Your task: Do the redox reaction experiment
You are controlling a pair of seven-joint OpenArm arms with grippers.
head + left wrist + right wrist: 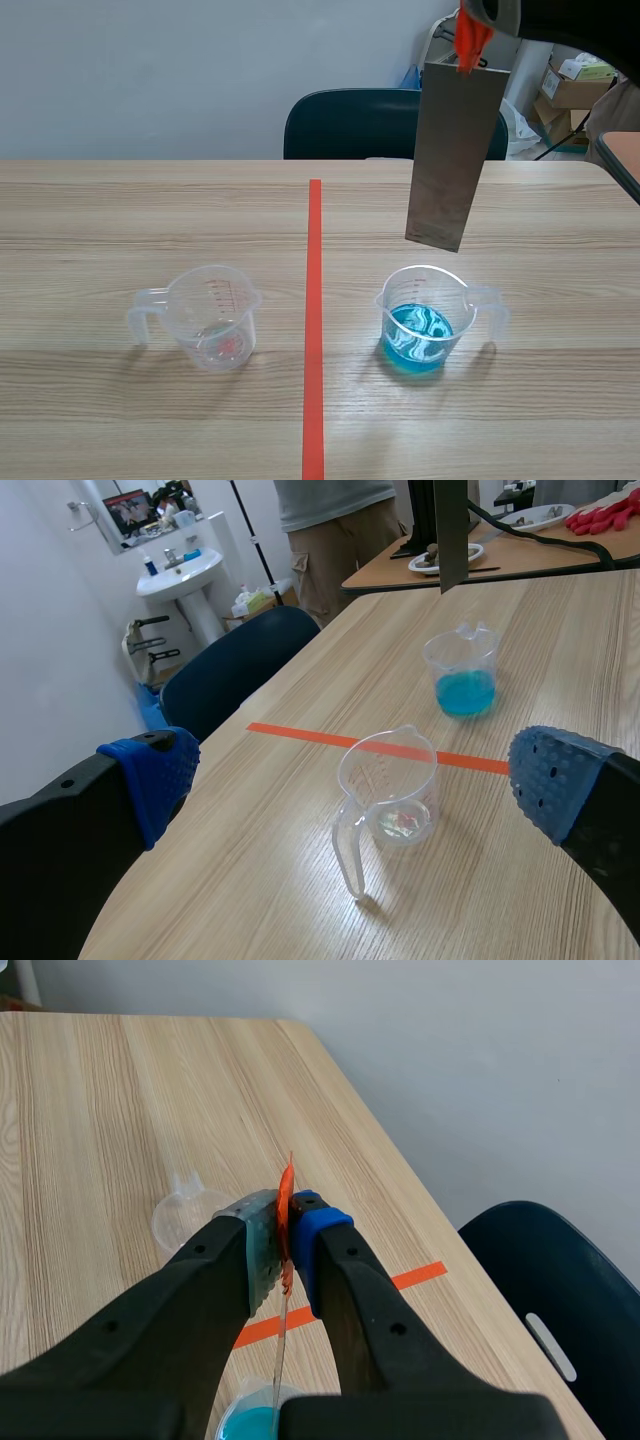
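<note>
Overhead, right claw (478, 15) cropped, seemingly pinching plate (452, 150)

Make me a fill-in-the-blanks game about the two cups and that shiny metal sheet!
1. The liquid in the fuller cup is ____.
2. The metal sheet hangs ____ that cup, not touching it.
3. The right end effector is ____ on the sheet's top end.
4. The left end effector is ____ and holds nothing.
Missing words: blue; above; shut; open.
</note>
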